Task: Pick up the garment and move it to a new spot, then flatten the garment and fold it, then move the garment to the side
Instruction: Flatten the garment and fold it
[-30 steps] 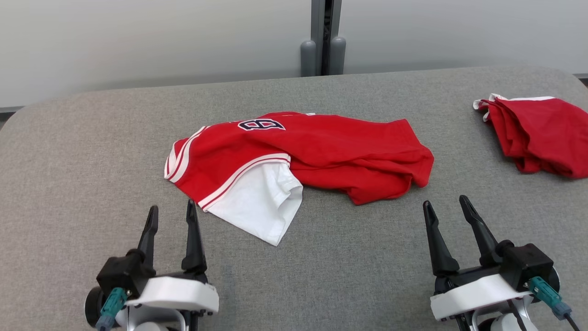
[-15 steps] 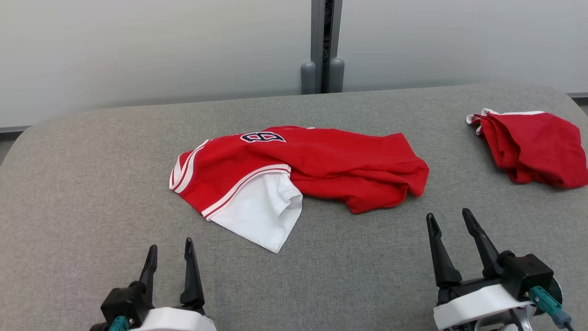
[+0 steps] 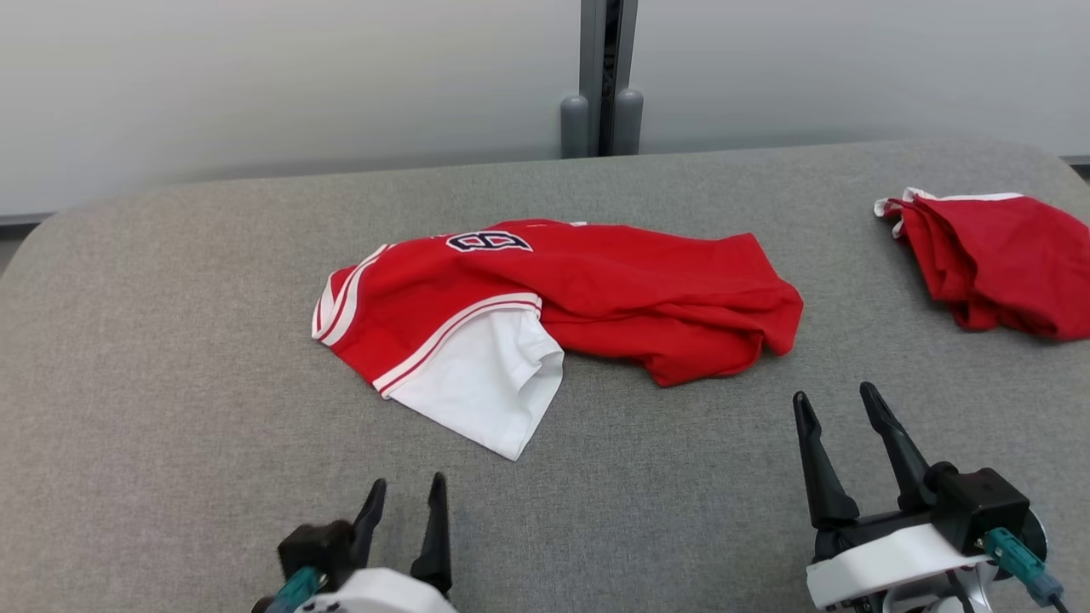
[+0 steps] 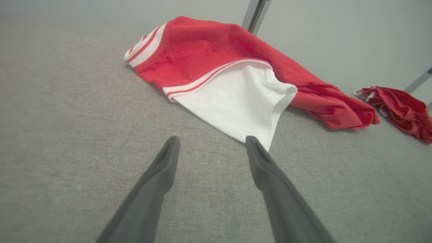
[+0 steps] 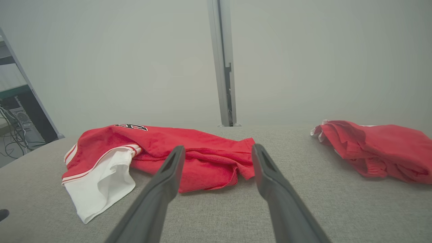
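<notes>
Head view: left gripper (image 3: 408,482) and right gripper (image 3: 833,392), both spread wide and empty, point toward the garment (image 3: 613,289).

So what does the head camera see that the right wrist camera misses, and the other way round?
Head view, not right wrist: most of the left end effector, open, low in frame, and the white body behind the right end effector. Right wrist view, not head: dark equipment with cables off the table at that view's left. Both: the crumpled red and white garment, a second red garment to its right, the grey table, the grey post, and the right end effector's open fingers.
</notes>
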